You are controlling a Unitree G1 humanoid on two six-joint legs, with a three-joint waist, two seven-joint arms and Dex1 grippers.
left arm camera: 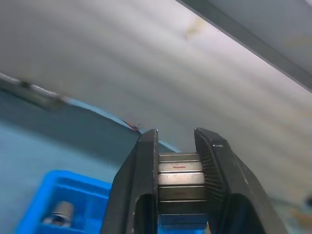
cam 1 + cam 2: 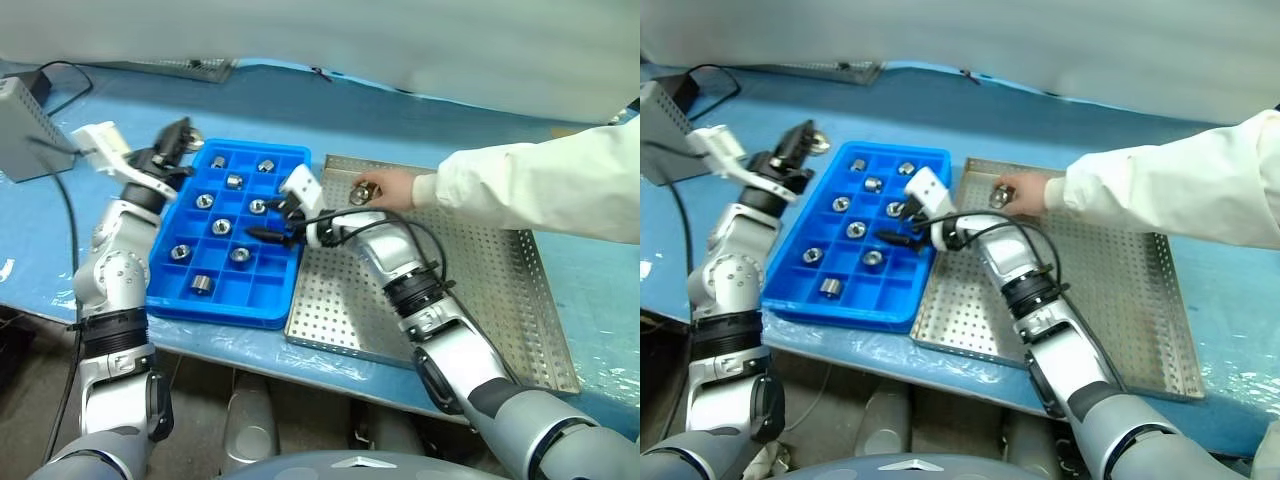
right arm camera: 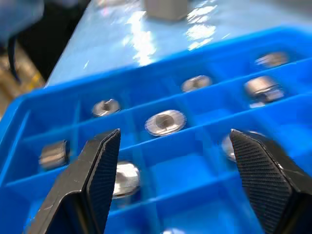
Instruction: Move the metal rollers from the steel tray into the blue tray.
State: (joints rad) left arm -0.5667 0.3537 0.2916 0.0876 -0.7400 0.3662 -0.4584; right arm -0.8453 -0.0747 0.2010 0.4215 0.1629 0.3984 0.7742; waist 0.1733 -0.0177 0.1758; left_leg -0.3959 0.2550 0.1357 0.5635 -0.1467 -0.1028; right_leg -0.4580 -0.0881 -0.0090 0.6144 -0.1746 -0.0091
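The blue tray (image 2: 215,305) lies left of the steel tray (image 2: 470,300) and holds several metal rollers (image 2: 204,201), one to a compartment. My left gripper (image 2: 185,135) hovers above the blue tray's far left corner, shut on a metal roller (image 1: 180,180) clamped between its fingers. My right gripper (image 2: 272,220) is over the blue tray's right side, open, with nothing between its fingers (image 3: 100,161); rollers (image 3: 165,122) sit in compartments below it. At the far left of the steel tray a person's hand (image 2: 392,186) holds another roller (image 2: 360,194).
The person's white sleeve (image 2: 540,185) reaches in from the right above the steel tray's far side. A grey box (image 2: 22,125) with black cables stands at the far left on the blue table cover. Both trays lie close to the table's front edge.
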